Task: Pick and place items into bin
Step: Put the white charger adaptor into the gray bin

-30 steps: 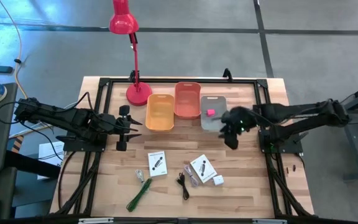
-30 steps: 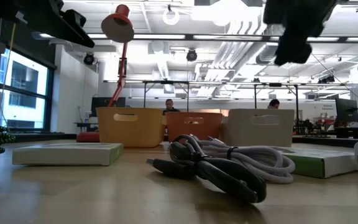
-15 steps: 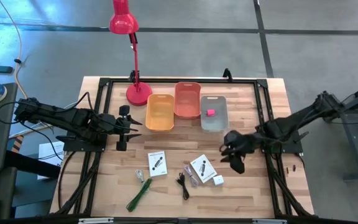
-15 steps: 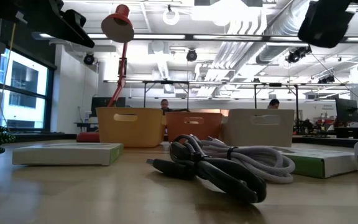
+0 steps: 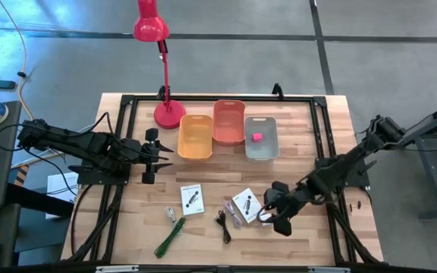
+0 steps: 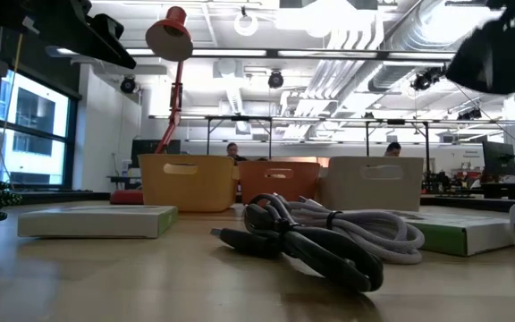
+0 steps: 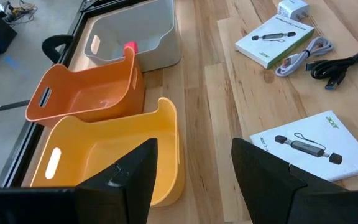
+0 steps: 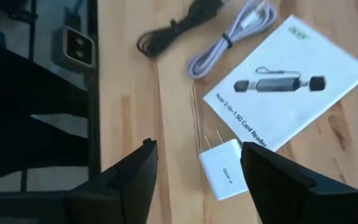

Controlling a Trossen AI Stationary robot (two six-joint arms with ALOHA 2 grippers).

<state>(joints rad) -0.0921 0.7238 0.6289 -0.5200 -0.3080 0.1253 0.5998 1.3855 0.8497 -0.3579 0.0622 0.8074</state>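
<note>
My right gripper (image 5: 276,215) hangs open above the white cube (image 5: 265,219). In the right wrist view its fingers (image 8: 194,180) stand on either side of that cube (image 8: 224,175), clear of it. Near the cube lie a white card (image 5: 246,205), a pale cable (image 5: 236,219) and a black cable (image 5: 223,224). A second card (image 5: 191,199), a small bundled pale cable and a bundled green cord (image 5: 169,237) lie farther left. The pink cube (image 5: 256,137) rests on the floor of the grey bin (image 5: 262,149). My left gripper (image 5: 151,156) waits open at the table's left.
A yellow bin (image 5: 195,137) and an orange bin (image 5: 229,121) stand beside the grey bin at the far side. A red lamp (image 5: 169,114) stands left of them. A black frame (image 5: 325,144) borders the table. Bare wood lies between the bins and the items.
My right gripper has swung from above the grey bin toward the table's near edge, coming to hang over the white cube. Nothing on the table has moved.
</note>
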